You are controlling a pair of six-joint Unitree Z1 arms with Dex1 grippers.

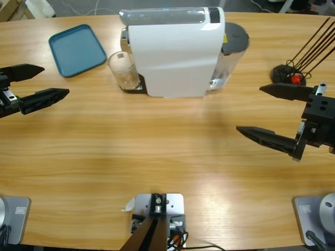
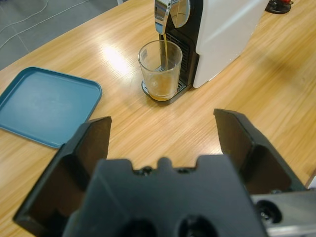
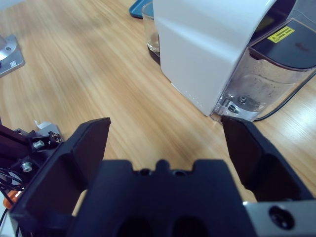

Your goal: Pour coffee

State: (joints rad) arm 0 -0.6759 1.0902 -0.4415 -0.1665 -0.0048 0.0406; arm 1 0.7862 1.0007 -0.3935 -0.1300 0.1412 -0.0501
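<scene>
Glass [image 2: 160, 70] upright under coffee machine [image 1: 175, 52] spout, thin stream landing, shallow coffee [image 2: 161, 92] at bottom; left gripper [image 1: 32, 86] nearer, glass straight ahead; right gripper [image 1: 275, 114] to the right of machine; both spread wide, holding 0.

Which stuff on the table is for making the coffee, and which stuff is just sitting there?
For the coffee:
- coffee machine
- glass under its spout
- coffee, a little in the glass
- left gripper and right gripper, both open, holding nothing

Just sitting there:
- blue tray
- black sticks on a round base
</scene>
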